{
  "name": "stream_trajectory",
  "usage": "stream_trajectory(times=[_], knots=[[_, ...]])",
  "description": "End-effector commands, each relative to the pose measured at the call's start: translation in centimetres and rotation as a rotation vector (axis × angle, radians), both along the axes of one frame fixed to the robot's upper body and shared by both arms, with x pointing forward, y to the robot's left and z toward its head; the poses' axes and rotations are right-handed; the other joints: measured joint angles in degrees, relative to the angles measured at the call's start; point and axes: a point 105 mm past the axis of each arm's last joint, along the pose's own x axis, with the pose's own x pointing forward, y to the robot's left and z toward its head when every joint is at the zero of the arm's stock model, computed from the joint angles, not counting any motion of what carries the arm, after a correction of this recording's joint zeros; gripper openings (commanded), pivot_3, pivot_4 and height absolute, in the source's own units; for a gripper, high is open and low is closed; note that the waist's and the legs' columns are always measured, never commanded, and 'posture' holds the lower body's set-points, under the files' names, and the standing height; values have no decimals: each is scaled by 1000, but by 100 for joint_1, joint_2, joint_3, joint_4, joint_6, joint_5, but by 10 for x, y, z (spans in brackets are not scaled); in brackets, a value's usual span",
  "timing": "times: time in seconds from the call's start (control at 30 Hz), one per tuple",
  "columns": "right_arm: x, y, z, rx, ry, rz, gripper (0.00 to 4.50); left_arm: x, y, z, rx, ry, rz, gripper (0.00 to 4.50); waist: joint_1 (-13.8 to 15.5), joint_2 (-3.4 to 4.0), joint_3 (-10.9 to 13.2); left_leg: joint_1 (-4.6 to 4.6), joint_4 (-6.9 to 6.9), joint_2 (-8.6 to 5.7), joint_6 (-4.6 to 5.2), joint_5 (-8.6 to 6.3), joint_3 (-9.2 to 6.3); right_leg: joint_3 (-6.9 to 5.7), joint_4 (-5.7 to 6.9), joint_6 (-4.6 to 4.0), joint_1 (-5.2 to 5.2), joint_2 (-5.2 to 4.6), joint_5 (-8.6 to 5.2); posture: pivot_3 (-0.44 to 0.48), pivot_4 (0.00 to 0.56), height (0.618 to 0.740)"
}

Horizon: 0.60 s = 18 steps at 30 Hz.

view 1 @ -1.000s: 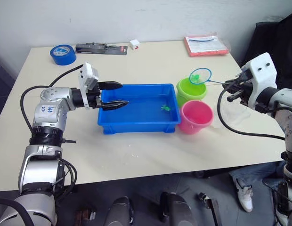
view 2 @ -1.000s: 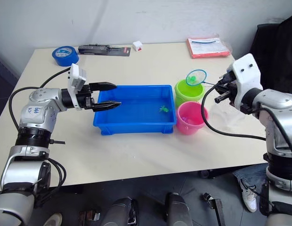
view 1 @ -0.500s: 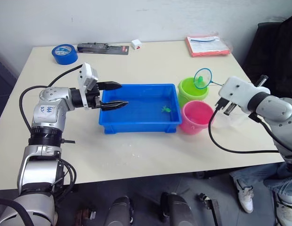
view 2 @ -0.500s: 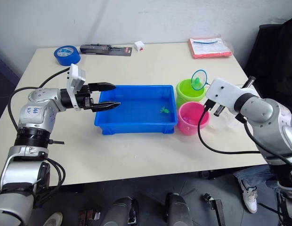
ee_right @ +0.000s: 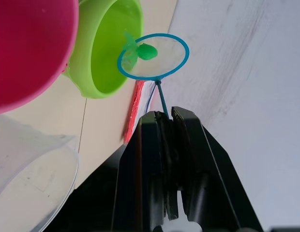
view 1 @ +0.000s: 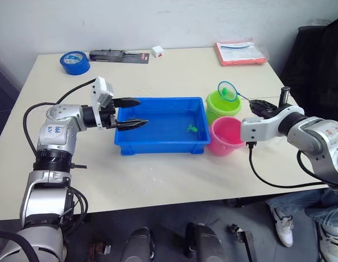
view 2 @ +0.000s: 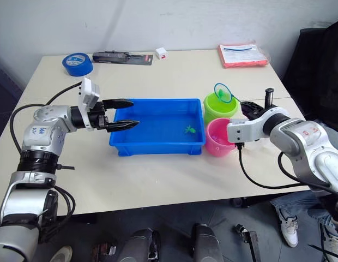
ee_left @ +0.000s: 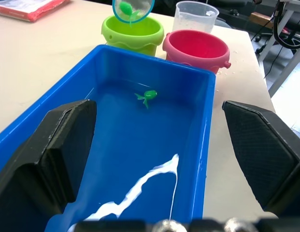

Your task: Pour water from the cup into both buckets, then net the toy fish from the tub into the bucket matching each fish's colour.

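Landmark: the blue tub (view 1: 160,126), which I see near the middle of the pale surface (view 1: 174,180), holding shallow water. One green fish (view 1: 191,127) lies in the tub, near the end that faces the buckets.

My left tool (view 1: 132,113) hovers over the opposite end of the tub, its two black fingers (ee_left: 67,145) spread wide and gripping nothing; in the left wrist view the tub's water lies between them.

Just beyond the tub's bucket-side end stand the green bucket (view 1: 222,107) and the pink bucket (view 1: 227,135), touching or nearly touching each other, the green one farther from me. The clear cup (ee_left: 195,16) stands just past the pink bucket, on the side away from the tub.

My right tool (ee_right: 167,118) sits just beyond the buckets from the tub, fingers pressed together on the thin handle of the net (view 1: 228,91). The net's blue ring is held above the green bucket's mouth, tilted, with a second green fish (ee_right: 146,50) resting in its mesh.

Across the surface from the tub, toward the wall, I see a blue tape roll (view 1: 73,62), a black flat package (view 1: 118,55), a small white box (view 1: 156,51) and a red-edged packet (view 1: 239,52).
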Motion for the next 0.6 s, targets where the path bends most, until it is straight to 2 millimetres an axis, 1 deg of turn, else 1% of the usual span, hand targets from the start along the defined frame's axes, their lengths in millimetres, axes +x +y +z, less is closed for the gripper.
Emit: stream_trajectory(times=[0.03,0.27,0.4,0.47,0.53,0.6], knots=[[-1,-3,9,-51,-58,-5,782,-3,2,14,-7,-55,-2,4482,2,0,0,0,0,0,0,0,0,0,0,0,0,0,0,0,150,737],[1,-7,6,-79,-67,-13,782,-4,2,14,-9,-53,1,4482,-3,0,0,0,0,1,0,0,0,0,0,0,0,1,0,0,150,737],[-2,-4,14,-35,-85,-10,782,-5,2,14,-10,-52,1,4482,-1,0,0,0,1,0,0,0,0,0,0,0,1,0,0,0,150,737],[-5,0,27,1,-101,-1,782,-5,3,14,-10,-51,2,4482,0,0,0,0,1,0,0,0,0,0,0,0,0,0,0,0,150,737],[-12,5,52,71,-127,12,782,-5,7,14,-7,-51,9,4482,1,0,0,0,1,0,0,0,-1,-1,0,0,0,1,0,0,150,737],[-18,10,66,117,-129,34,782,-5,9,15,-5,-51,14,4482,-8,1,0,0,1,0,0,0,-1,-1,0,0,0,1,0,0,150,737]])
